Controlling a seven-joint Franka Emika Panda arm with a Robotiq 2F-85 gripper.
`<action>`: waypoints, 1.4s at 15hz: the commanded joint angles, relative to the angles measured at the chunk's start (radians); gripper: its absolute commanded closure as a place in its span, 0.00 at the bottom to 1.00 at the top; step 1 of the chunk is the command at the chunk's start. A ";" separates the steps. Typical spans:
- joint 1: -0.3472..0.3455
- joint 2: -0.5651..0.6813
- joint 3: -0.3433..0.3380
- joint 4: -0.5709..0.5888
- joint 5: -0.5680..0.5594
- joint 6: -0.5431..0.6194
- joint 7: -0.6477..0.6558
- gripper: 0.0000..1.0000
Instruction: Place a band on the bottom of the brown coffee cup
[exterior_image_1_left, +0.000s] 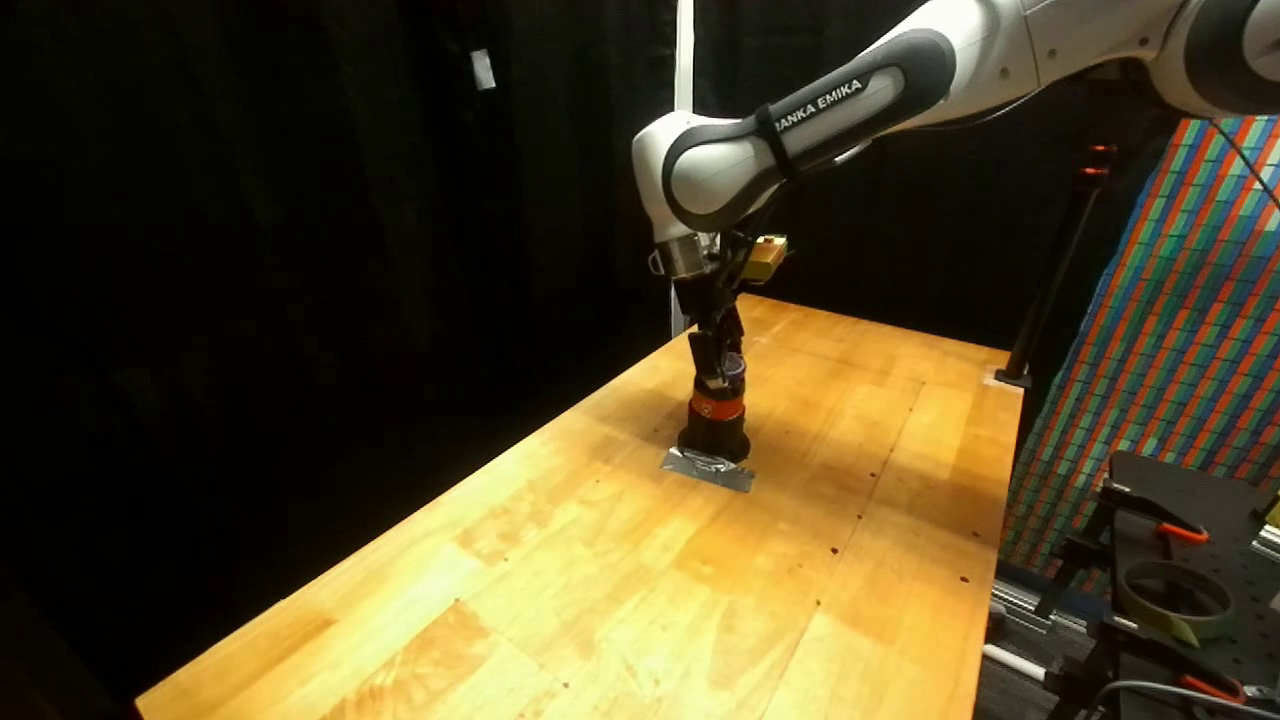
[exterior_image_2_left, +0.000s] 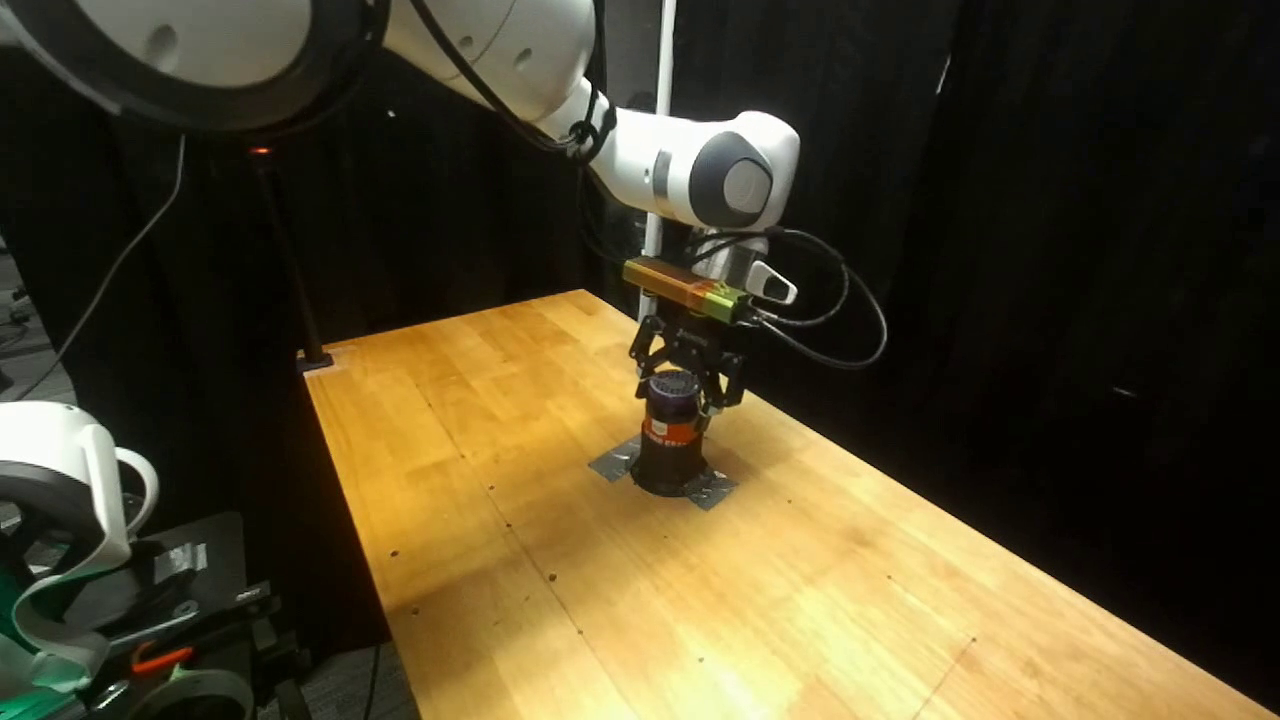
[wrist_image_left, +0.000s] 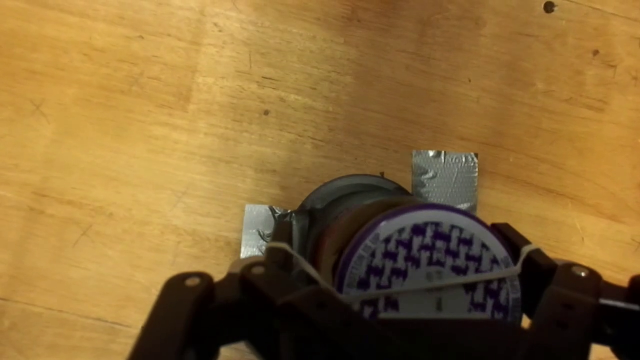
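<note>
We had the brown coffee cup (exterior_image_2_left: 668, 468) standing on end on the wooden table (exterior_image_2_left: 800, 600), its flared edge down and its orange-red stripe (exterior_image_2_left: 668, 433) partway up the side. Two strips of silver tape (wrist_image_left: 445, 180) lay on the wood and reached that flared edge from different sides. In the wrist view we looked down on a round, purple-rimmed top (wrist_image_left: 430, 260) with a purple and white pattern, above the stripe; we could not tell whether it was a separate piece. Our gripper (wrist_image_left: 395, 235) pointed down over it, the fingers (wrist_image_left: 510, 237) spread apart, one on each side of that top, and we could not make out whether either touched it. A pale band (wrist_image_left: 435, 285) was stretched from finger to finger, crossing the patterned face in the wrist view and bending near the purple rim; whether it pressed on anything there, we could not tell. In both exterior views our arm (exterior_image_1_left: 840, 120) reached out over the table, a gold-coloured box (exterior_image_2_left: 685, 288) mounted above the fingers. Black curtains (exterior_image_1_left: 250, 300) hung behind.
</note>
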 joint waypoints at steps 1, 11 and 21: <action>-0.008 -0.148 0.004 -0.236 -0.014 0.123 0.003 0.00; -0.013 -0.376 0.009 -0.693 -0.015 0.554 0.018 0.00; 0.008 -0.591 -0.027 -1.133 -0.100 1.082 0.098 0.84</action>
